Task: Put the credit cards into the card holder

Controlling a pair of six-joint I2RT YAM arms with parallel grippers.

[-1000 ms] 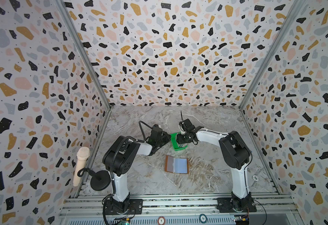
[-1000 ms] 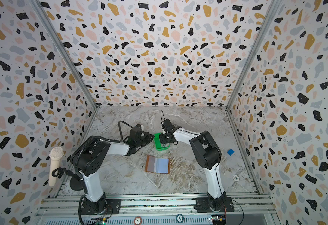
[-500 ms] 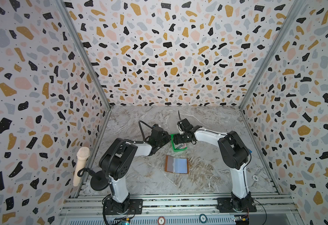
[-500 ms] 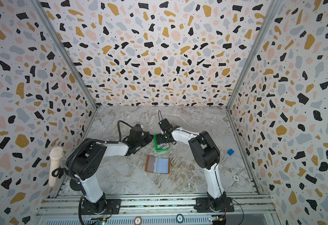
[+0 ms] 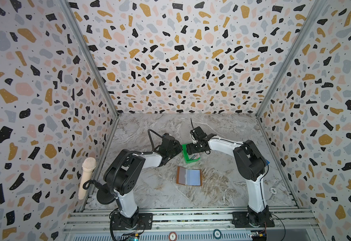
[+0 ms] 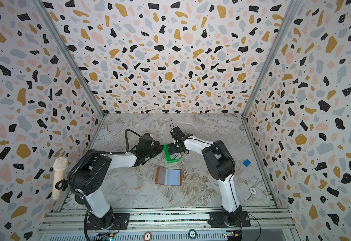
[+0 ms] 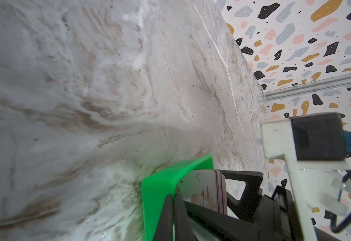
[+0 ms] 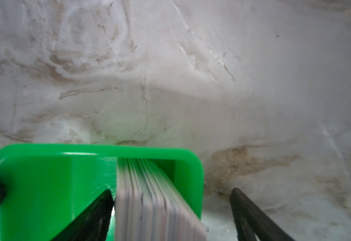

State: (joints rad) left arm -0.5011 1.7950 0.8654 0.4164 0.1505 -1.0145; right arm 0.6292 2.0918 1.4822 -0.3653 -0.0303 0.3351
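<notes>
The credit cards (image 8: 149, 198) stand on edge as a stack inside a small green tray (image 8: 45, 177); both top views show them, cards (image 5: 194, 156) in tray (image 6: 167, 155). My left gripper (image 7: 173, 198) is shut on the tray's side wall (image 7: 157, 187), with the cards (image 7: 203, 187) just behind it. My right gripper (image 8: 171, 191) is open and straddles the stack: one finger (image 8: 99, 206) is inside the tray, the other finger (image 8: 245, 206) outside it. The card holder (image 5: 189, 176) lies open and flat in front of the tray, also seen as card holder (image 6: 169, 177).
A small blue cube (image 6: 246, 163) sits near the right wall. A white chip (image 6: 252, 190) lies at the front right. A beige microphone (image 5: 86, 177) on a stand is by the left wall. Both arm bases stand on the front rail.
My right gripper's jaws have spread wide around the card stack. My left gripper has closed fully on the tray wall. Both arms have barely shifted.
</notes>
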